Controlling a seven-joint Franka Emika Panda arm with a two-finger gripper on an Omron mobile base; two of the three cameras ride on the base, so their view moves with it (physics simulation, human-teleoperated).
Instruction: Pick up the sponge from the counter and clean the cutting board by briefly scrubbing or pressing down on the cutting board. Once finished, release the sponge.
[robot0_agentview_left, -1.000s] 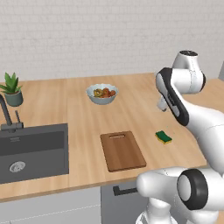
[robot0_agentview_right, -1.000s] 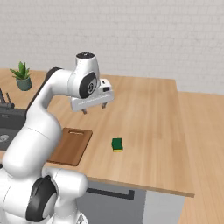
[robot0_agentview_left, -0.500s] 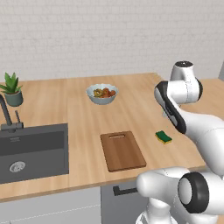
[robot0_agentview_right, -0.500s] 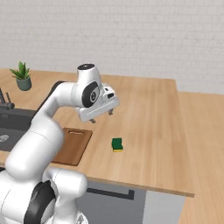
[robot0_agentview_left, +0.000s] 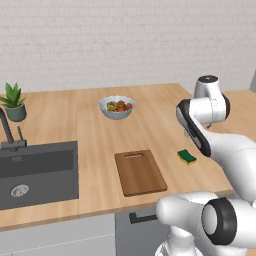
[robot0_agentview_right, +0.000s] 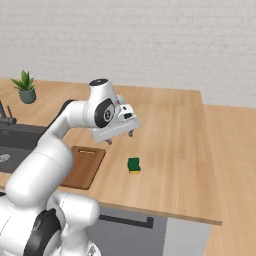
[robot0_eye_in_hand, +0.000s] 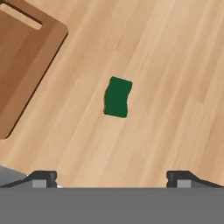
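- The gripper is held above the counter with its jaws spread wide; nothing is held between them.
- In the hand view the two dark fingertips are seen far apart at the bottom edge, with bare wood between them.
- The sponge is seen from above in the hand view, green side up, lying flat on the counter, clear of both fingertips.
- In the right base view the sponge lies below the gripper and a little to the robot's right of it, not touched by it.
- In the left base view the sponge is found near the front edge of the counter, its yellow layer showing along its side.
- The cutting board lies flat on the counter to the left of the sponge, near but apart from it, with its handle slot at the far short edge.
- A bowl with fruit stands farther back on the counter, well apart from the board.
- A dark sink is set into the counter at the left, and a potted plant stands behind it.
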